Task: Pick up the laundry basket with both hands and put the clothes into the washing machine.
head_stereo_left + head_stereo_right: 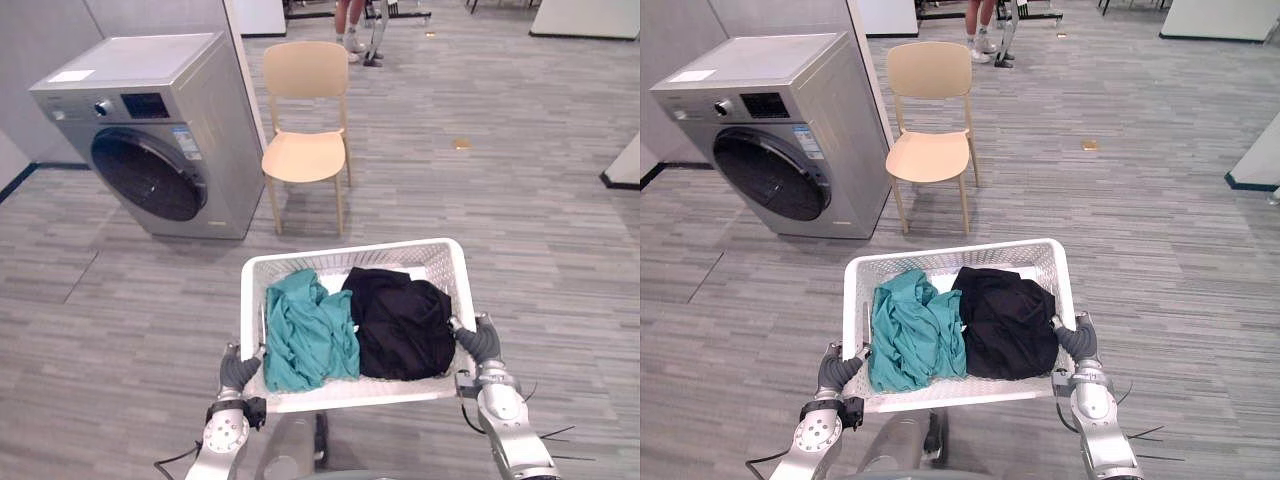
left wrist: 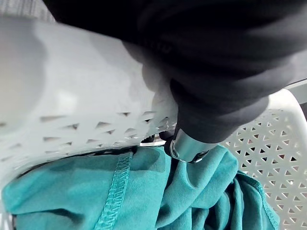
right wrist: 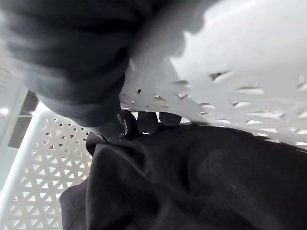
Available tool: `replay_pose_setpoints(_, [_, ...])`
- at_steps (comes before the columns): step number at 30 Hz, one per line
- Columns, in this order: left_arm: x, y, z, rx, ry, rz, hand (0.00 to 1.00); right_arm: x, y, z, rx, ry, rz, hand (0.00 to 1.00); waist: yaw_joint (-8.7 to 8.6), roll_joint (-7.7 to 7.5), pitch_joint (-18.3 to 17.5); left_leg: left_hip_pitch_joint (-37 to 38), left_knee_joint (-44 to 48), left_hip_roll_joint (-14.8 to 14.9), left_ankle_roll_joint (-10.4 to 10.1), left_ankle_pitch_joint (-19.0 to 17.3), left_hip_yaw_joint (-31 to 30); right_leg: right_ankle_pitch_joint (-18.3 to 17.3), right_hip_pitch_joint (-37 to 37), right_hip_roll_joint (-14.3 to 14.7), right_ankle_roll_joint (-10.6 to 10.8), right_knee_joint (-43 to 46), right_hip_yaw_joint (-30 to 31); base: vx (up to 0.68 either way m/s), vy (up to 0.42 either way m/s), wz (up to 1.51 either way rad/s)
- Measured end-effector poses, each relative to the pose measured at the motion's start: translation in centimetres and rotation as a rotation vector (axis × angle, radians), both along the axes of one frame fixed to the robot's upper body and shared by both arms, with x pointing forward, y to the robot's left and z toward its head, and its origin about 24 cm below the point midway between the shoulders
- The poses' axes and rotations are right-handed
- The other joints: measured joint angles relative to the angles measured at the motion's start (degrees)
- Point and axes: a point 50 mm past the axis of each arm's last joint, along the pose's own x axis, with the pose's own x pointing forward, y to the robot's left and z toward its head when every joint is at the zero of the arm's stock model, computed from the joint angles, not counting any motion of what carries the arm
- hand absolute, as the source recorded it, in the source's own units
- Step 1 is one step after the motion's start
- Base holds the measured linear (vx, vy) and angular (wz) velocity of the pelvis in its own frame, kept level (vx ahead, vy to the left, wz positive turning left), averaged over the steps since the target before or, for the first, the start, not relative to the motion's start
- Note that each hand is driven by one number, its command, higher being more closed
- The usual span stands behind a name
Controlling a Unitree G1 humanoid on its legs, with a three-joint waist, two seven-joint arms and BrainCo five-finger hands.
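At ten o'clock on the grey plank floor (image 1: 520, 210) stands the silver front-loading washing machine (image 1: 150, 110). Its dark round door (image 1: 150, 172) looks closed, and with both hands taken nothing is free to open it, so the load may have to be set down first. Just beside it at twelve o'clock, the beige plastic chair with wooden legs (image 1: 305, 150) narrows the approach, and a basket corner could clip it in a turn. Close in at six o'clock the white perforated plastic laundry basket (image 1: 400, 258) is held up, with a teal garment (image 1: 305, 335) on its nine o'clock side and a black garment (image 1: 405, 320) at three. The left hand (image 1: 238, 372) and right hand (image 1: 482, 342) each hook curled fingers over a side rim; an uneven lift would tilt it and spill clothes. A person's legs (image 1: 350, 25) stand far off at twelve.
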Motion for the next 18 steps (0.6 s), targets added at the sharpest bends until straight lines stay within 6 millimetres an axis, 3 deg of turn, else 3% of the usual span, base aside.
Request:
replay_pose_setpoints(1, [-0.1,0.1,-0.1,0.003,0.007,0.001,1.0,0.0,0.0,-0.1,0.001,0.003,0.001,1.0,0.24,-0.65,-0.17,0.61,0.52,-0.4,-0.2,-0.95,1.0,-0.57,-1.46,-0.65,1.07,4.27,0.66,0.64,0.284,-0.19])
replay_pose_setpoints(2, [-0.4,0.1,-0.3,0.005,0.02,0.003,1.0,0.0,0.0,0.0,-0.001,0.003,0.004,1.0,0.87,-1.06,-0.33,3.65,-0.33,-1.5,0.67,-4.29,1.93,-0.3,-6.23,-1.84,5.27,16.91,2.11,0.6,0.246,-0.27])
replay_pose_setpoints(3, [-0.2,0.3,-0.2,0.013,0.02,0.001,1.0,-0.1,0.2,-0.3,0.012,0.011,0.0,1.0,0.8,-2.01,0.27,7.69,-1.79,-3.24,1.1,-6.0,2.23,2.95,-11.96,-2.86,10.49,33.48,3.67,0.71,0.265,-0.19])
replay_pose_setpoints(4, [-0.2,0.5,-0.2,0.023,0.021,-0.002,1.0,-0.2,0.4,-0.8,0.024,0.028,-0.008,1.0,0.71,-2.51,0.56,11.81,-3.93,-4.65,1.18,-6.88,2.14,3.1,-15.33,-4.01,9.51,44.24,3.05,0.59,0.198,0.01])
replay_pose_setpoints(5, [-0.3,0.6,-0.3,0.029,0.028,-0.003,1.0,-0.4,0.5,-1.1,0.031,0.041,-0.012,1.0,0.61,-2.5,0.58,14.87,-5.8,-5.31,1.2,-7.14,2.1,2.39,-17.05,-4.86,7.64,49.39,1.09,0.67,0.189,-0.02])
replay_pose_setpoints(6, [-0.5,0.8,-0.4,0.049,0.04,-0.006,1.0,-0.6,0.9,-1.5,0.04,0.057,-0.006,1.0,-0.37,-1.58,0.63,22.4,-11.51,-5.73,1.19,-7.13,1.74,0.36,-20.69,-5.68,2.03,53.73,-4.27,0.44,0.119,-0.05])
replay_pose_setpoints(8, [0.0,1.3,0.0,0.075,0.023,-0.018,1.0,-0.4,1.2,-1.0,0.044,0.033,0.005,1.0,-0.99,-0.9,0.75,29.09,-18.0,-5.76,1.17,-7.11,1.13,-2.07,-27.0,-4.32,-1.62,50.73,-9.28,0.54,0.102,-0.07])
replay_pose_setpoints(10, [0.6,1.5,0.4,0.089,0.002,-0.03,1.0,-0.2,1.3,-0.7,0.046,0.014,0.008,1.0,-2.29,-0.76,0.94,32.66,-20.91,-5.27,0.08,-7.42,0.21,-2.55,-32.69,-1.59,-2.75,39.07,-11.86,0.54,0.048,0.21])
replay_pose_setpoints(11, [0.9,1.4,0.5,0.088,-0.005,-0.034,1.0,-0.2,1.2,-0.7,0.046,0.014,0.002,1.0,-3.38,-0.97,1.03,34.04,-21.06,-5.08,-1.09,-8.0,-0.31,-0.96,-34.69,-0.4,-2.37,30.48,-11.84,0.55,-0.001,0.44])
replay_pose_setpoints(13, [0.8,1.3,0.4,0.092,0.005,-0.047,1.0,-0.5,1.1,-0.9,0.045,0.022,-0.003,1.0,-4.41,-1.73,0.91,38.44,-21.56,-5.37,-4.58,-10.01,-1.34,9.03,-35.19,2.1,-1.95,7.49,-10.34,0.6,-0.041,0.35])
replay_pose_setpoints(14, [0.6,1.4,0.3,0.094,0.011,-0.051,1.0,-0.7,1.1,-1.0,0.045,0.03,-0.005,1.0,-4.75,-2.48,0.48,41.1,-21.96,-5.92,-6.16,-11.02,-2.39,11.88,-35.4,2.35,-2.47,3.21,-9.55,0.84,-0.117,0.42])
replay_pose_setpoints(15, [0.3,1.3,0.0,0.091,0.025,-0.053,1.0,-1.1,1.1,-1.3,0.046,0.045,-0.009,1.0,-5.4,-2.78,-0.17,43.58,-20.35,-5.78,-8.32,-12.47,-4.52,17.99,-35.75,2.72,-6.41,5.28,-7.99,0.89,-0.167,0.54])
replay_pose_setpoints(16, [0.2,1.0,-0.3,0.08,0.036,-0.051,1.0,-1.5,0.8,-1.5,0.041,0.059,-0.016,1.0,-5.34,-1.38,-0.87,43.15,-15.37,-3.94,-8.48,-12.53,-5.98,21.54,-36.18,3.31,-7.27,9.94,-8.41,0.91,-0.186,0.45])
replay_pose_setpoints(17, [0.2,0.7,-0.5,0.071,0.041,-0.05,1.0,-1.5,0.6,-1.5,0.034,0.062,-0.017,1.0,-5.14,0.34,-1.16,41.24,-10.4,-2.04,-8.49,-12.51,-6.52,19.47,-36.19,4.07,-7.25,11.98,-9.42,0.73,-0.171,0.37])
replay_pose_setpoints(18, [0.3,0.4,-0.5,0.061,0.039,-0.048,1.0,-1.4,0.3,-1.2,0.026,0.051,-0.019,1.0,-5.25,3.01,-0.94,35.03,3.61,1.42,-11.45,-9.38,-6.65,16.08,-34.61,6.04,-8.04,13.28,-11.68,0.57,-0.123,0.19])
